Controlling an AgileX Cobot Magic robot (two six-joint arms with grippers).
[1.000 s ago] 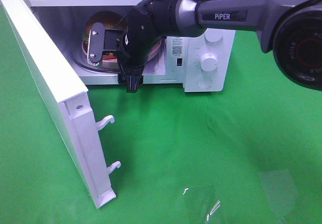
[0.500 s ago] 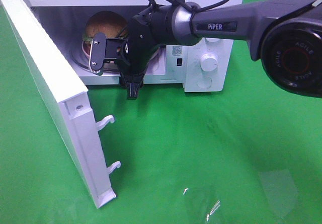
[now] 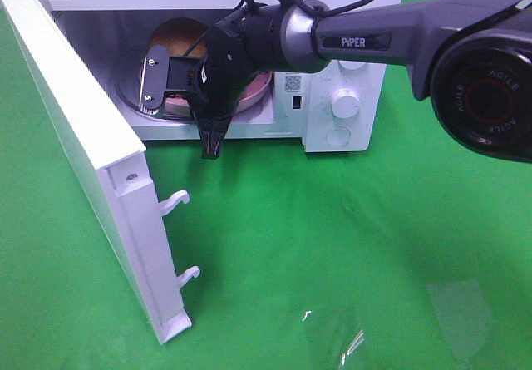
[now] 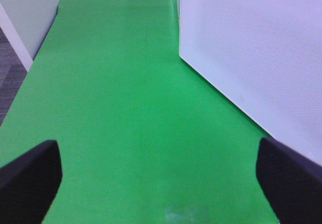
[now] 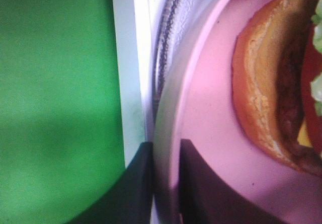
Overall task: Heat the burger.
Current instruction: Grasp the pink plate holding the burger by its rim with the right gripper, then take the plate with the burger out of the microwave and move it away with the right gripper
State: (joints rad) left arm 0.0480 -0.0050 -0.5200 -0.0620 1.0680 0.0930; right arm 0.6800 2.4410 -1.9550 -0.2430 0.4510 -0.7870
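Observation:
The burger (image 3: 177, 34) lies on a pink plate (image 3: 256, 92) inside the open white microwave (image 3: 345, 62), mostly hidden behind my right arm. In the right wrist view the burger (image 5: 269, 98) lies on the pink plate (image 5: 206, 113), showing bun, lettuce and red filling. My right gripper (image 3: 196, 104) reaches into the microwave opening. Its fingers (image 5: 193, 194) are shut on the plate's front rim, at the microwave's front edge. My left gripper (image 4: 161, 178) is open and empty over green cloth, beside a white microwave wall (image 4: 251, 48).
The microwave door (image 3: 83, 137) stands wide open at the left, with two latch hooks (image 3: 176, 199) sticking out. Knobs (image 3: 345, 100) sit on the panel at the right. A clear plastic sheet (image 3: 332, 333) lies on the green cloth near the front.
My right gripper has kept hold of the plate rim and shifted slightly up and further into the microwave opening; the wrist has turned a little. The door has not moved.

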